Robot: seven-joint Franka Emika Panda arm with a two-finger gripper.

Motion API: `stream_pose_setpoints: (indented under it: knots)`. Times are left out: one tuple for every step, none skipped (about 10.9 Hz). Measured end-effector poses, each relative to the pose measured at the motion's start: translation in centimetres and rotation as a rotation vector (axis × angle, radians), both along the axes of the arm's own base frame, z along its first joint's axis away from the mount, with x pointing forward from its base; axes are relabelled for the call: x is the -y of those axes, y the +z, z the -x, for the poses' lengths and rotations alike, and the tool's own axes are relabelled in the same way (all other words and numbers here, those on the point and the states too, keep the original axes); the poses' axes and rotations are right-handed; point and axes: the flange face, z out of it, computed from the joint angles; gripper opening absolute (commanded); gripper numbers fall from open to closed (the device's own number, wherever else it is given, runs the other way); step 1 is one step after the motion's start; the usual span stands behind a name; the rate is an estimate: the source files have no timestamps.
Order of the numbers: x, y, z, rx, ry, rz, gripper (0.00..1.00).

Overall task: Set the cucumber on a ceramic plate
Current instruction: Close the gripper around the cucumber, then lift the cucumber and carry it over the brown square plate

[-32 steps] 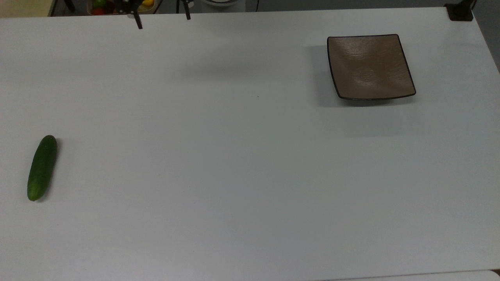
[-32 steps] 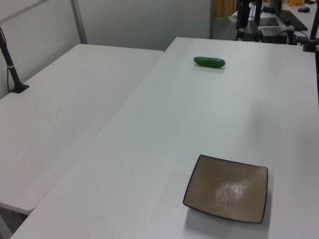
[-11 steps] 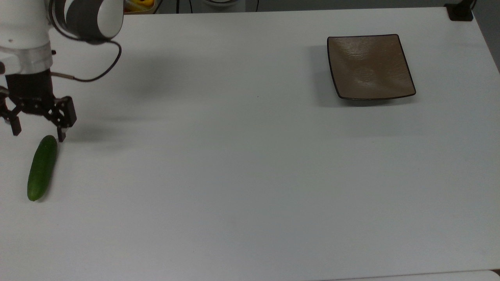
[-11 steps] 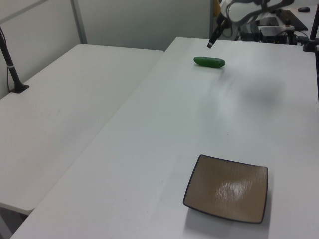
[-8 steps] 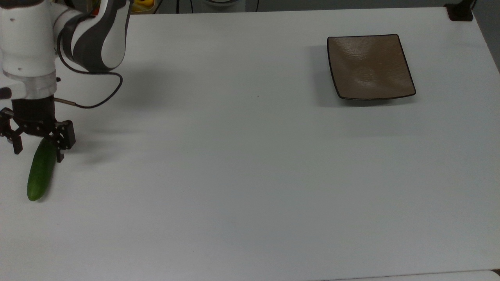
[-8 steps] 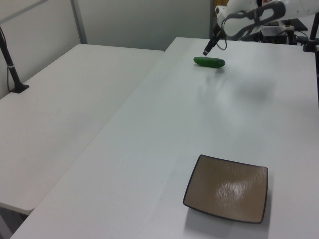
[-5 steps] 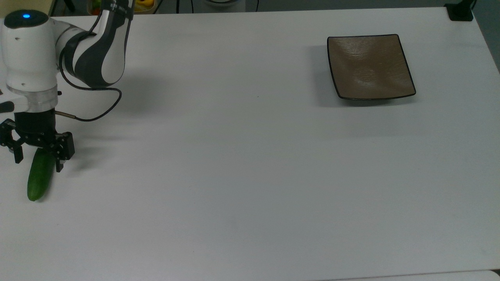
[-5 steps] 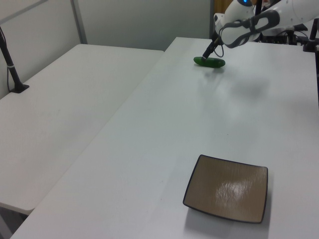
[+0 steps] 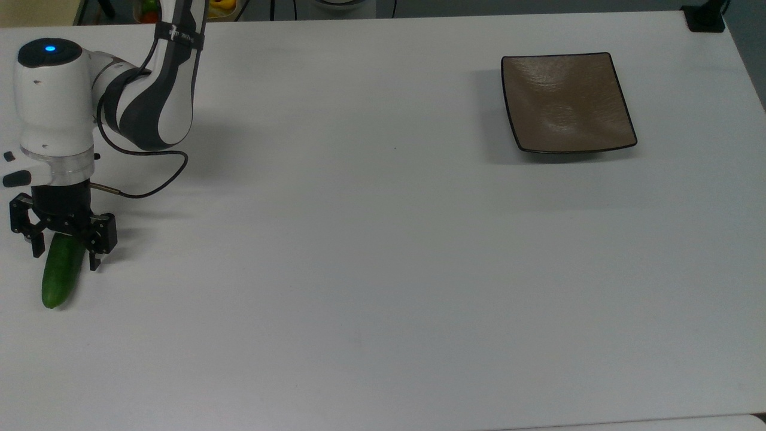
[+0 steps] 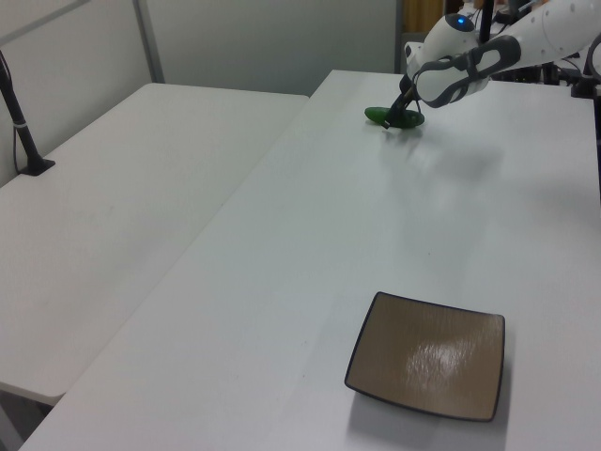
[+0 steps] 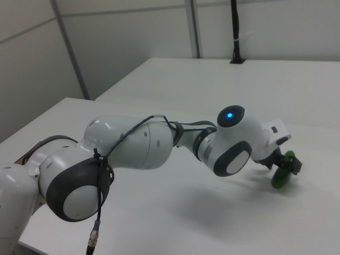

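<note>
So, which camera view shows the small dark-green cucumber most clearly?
The top view: the small dark-green cucumber lies lengthwise, with the open black gripper straddling its upper end. In the left view it is distant and partly covered; in the right view it shows only partly behind the arm.

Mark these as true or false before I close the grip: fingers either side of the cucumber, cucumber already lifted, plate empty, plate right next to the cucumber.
1. The gripper has its fingers open, one on each side of the small dark-green cucumber. True.
2. The cucumber is lifted clear of the white table. False: it lies on the table.
3. The square glossy brown ceramic plate holds nothing. True.
4. The plate sits right beside the cucumber. False: in the top view the cucumber is at the far left and the plate at the upper right, well apart.
</note>
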Motion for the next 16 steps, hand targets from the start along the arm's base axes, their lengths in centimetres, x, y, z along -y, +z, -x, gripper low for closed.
stream_pose_setpoints:
  knots:
    - [0.0,0.0,0.0,0.000,-0.001,-0.001,0.08]
    - [0.0,0.0,0.0,0.001,-0.003,-0.002,0.00]
    - [0.0,0.0,0.0,0.001,-0.006,-0.004,0.00]
    - [0.0,0.0,0.0,0.003,-0.009,-0.006,0.00]
    - [0.0,0.0,0.0,0.003,-0.010,-0.006,0.00]
    - [0.0,0.0,0.0,0.003,-0.010,-0.006,0.00]
    - [0.0,0.1,0.0,0.004,-0.011,-0.006,0.00]
    - [0.0,0.7,0.0,0.012,-0.011,-0.004,0.00]
    - [0.0,1.7,-0.1,0.024,-0.011,0.000,0.00]
    - [-0.2,3.2,-0.1,0.041,-0.010,0.005,0.00]
    - [-0.5,4.9,-0.1,0.058,-0.007,0.009,0.00]
    - [-1.1,7.1,0.1,0.062,0.000,0.003,0.00]
    - [-2.2,9.5,0.2,0.039,0.015,-0.016,0.00]
    - [-4.2,13.1,0.4,0.008,0.037,-0.047,0.00]
    - [-6.8,17.1,0.9,-0.024,0.063,-0.079,0.00]
    - [-9.7,21.2,1.9,-0.062,0.094,-0.109,0.00]
